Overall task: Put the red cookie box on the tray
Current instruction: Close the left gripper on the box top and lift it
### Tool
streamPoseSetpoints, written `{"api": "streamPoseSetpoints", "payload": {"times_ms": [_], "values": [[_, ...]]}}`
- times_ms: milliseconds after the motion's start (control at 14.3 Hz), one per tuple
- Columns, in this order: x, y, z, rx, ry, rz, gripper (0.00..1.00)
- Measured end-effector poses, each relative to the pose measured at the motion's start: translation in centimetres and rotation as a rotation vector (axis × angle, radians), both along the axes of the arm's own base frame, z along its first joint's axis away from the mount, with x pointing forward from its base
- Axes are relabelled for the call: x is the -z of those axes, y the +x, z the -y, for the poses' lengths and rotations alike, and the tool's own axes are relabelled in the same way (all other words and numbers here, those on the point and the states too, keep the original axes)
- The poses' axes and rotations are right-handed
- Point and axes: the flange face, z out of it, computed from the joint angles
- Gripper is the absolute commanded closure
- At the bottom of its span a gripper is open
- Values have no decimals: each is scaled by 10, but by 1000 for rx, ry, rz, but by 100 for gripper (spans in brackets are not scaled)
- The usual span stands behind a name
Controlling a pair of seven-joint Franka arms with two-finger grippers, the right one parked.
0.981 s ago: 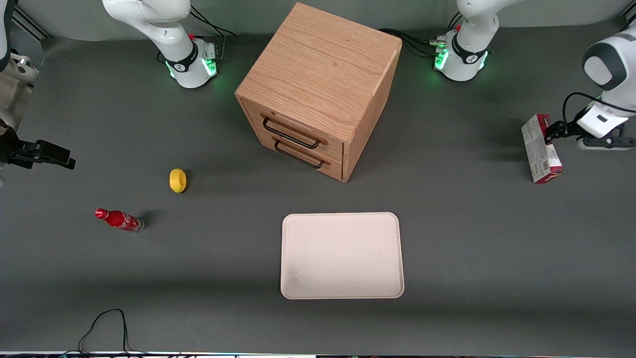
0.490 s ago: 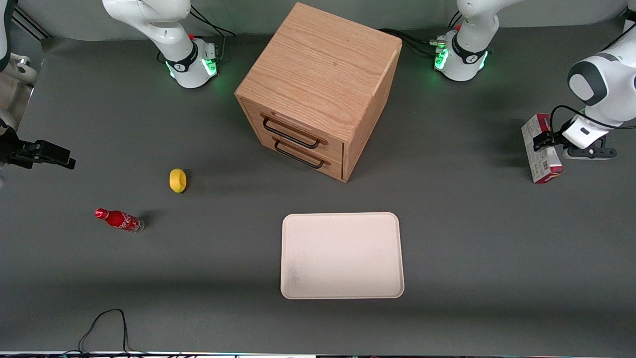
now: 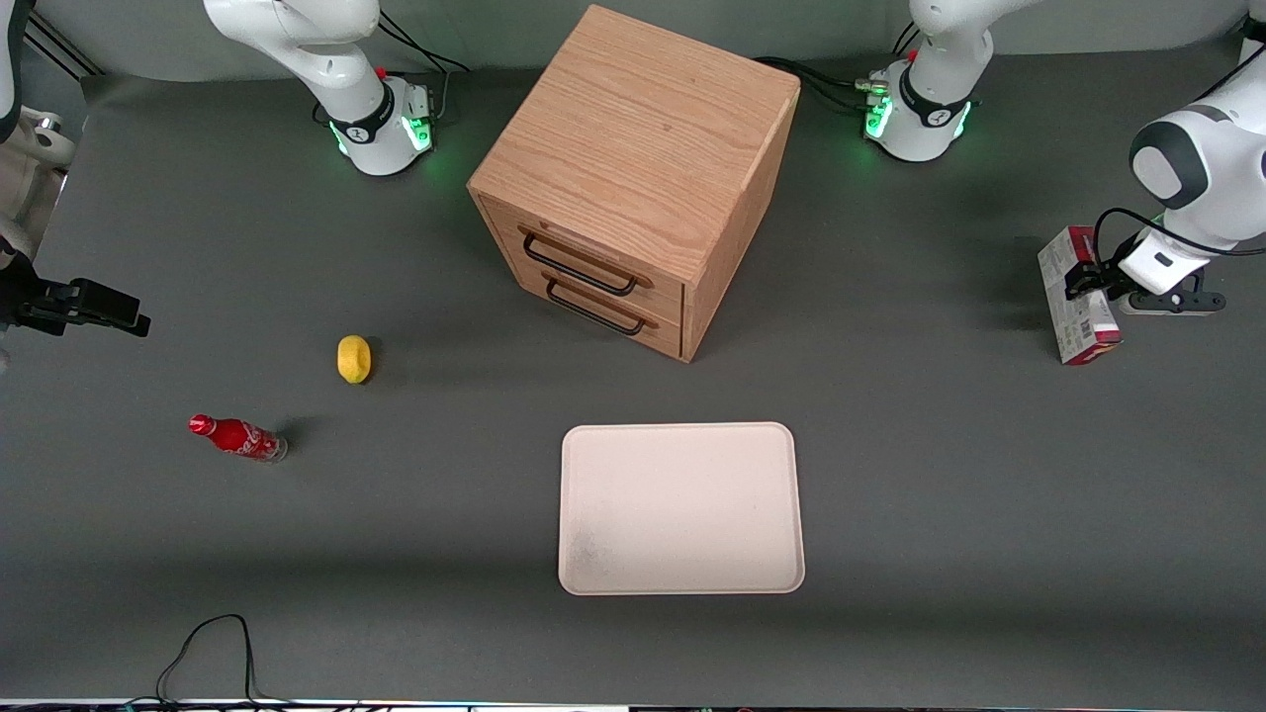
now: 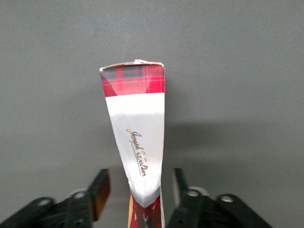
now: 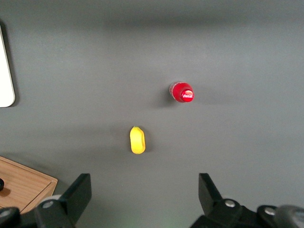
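Front view showed the red cookie box (image 3: 1077,297) standing on its narrow edge on the grey bench (image 3: 940,445), far toward the working arm's end and well apart from the tray (image 3: 680,508). The pincer (image 3: 1080,280) was at the box's upper part, reaching straight down from above, with its black fingers (image 3: 1078,274) against the printed face near the barcode.

Left wrist view looked along the box's thin side (image 4: 137,142): a red tartan band at one end, a white stretch with gold script lettering, then red again where the box ran in between the pincer's fingers (image 4: 100,192). The pincer (image 4: 140,192) was spread apart, one finger on each side of the box. A gap showed between the box and each finger, wider at the finger with the orange pad; neither finger visibly pressed on the cardboard.

The cream-white tray lay flat on the bench, nearer the front camera than the wooden drawer cabinet (image 3: 633,178), with nothing on it. A lemon (image 3: 353,358) and a small red soda bottle (image 3: 237,437) sat toward the parked arm's end of the bench.
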Motion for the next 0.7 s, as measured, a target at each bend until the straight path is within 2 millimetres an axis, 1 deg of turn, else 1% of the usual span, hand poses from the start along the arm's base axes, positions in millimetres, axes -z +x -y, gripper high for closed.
{"api": "streamPoseSetpoints", "payload": {"times_ms": [490,561,631,701], "values": [[-1,0,0,-4,-7,-15,100],[-3,2,0,-3,-11,-24,100],[-11,6,-1,-2,-16,-37,100],[-23,12,-3,-3,-21,-49,100]]}}
